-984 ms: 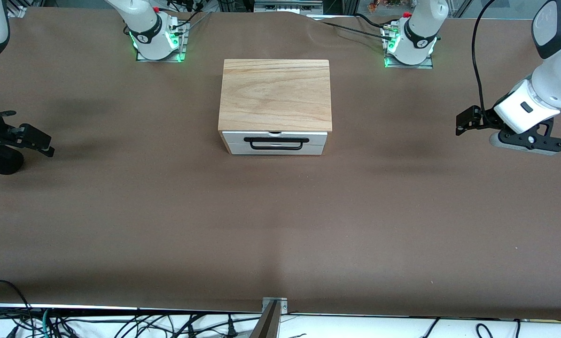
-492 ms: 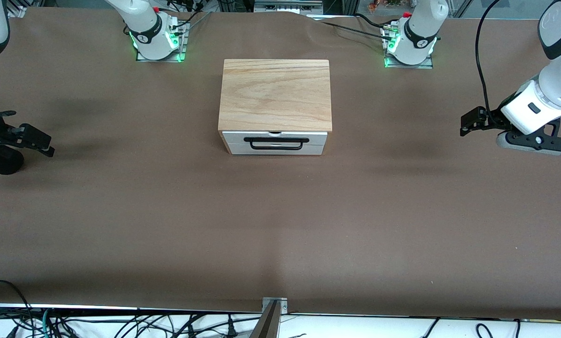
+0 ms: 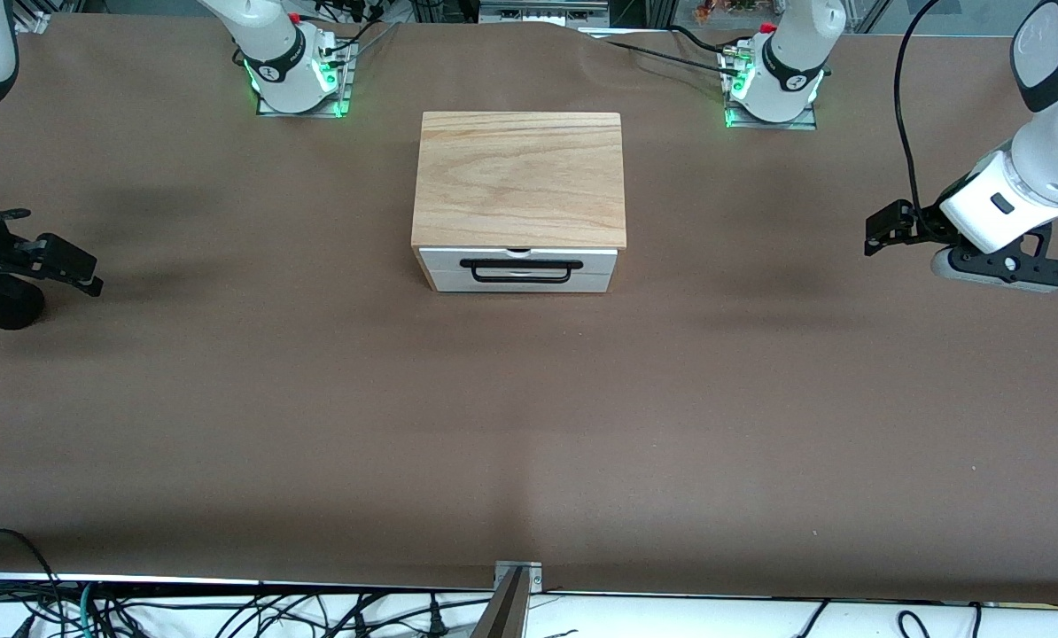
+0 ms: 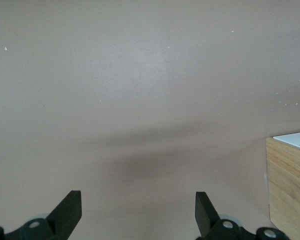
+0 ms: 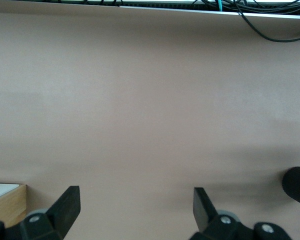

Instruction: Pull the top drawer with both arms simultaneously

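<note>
Both tools gape empty over the worktop (image 3: 316,399), left tool (image 3: 879,232) at three o'clock and right tool (image 3: 73,268) at nine o'clock of the shut top drawer (image 3: 518,261); uneven grips on its bar handle (image 3: 520,269) could skew it.

Even bright overhead light, soft blurred shadows on brown table (image 3: 316,399), sharp focus, no glare

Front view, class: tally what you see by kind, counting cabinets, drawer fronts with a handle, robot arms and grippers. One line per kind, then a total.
Cabinet: 1
Top drawer with black bar handle, shut: 1
Arms: 2
Grippers: 2, left gripper and right gripper, each over bare table at its own end, jaws open, empty
Total: 6
</note>
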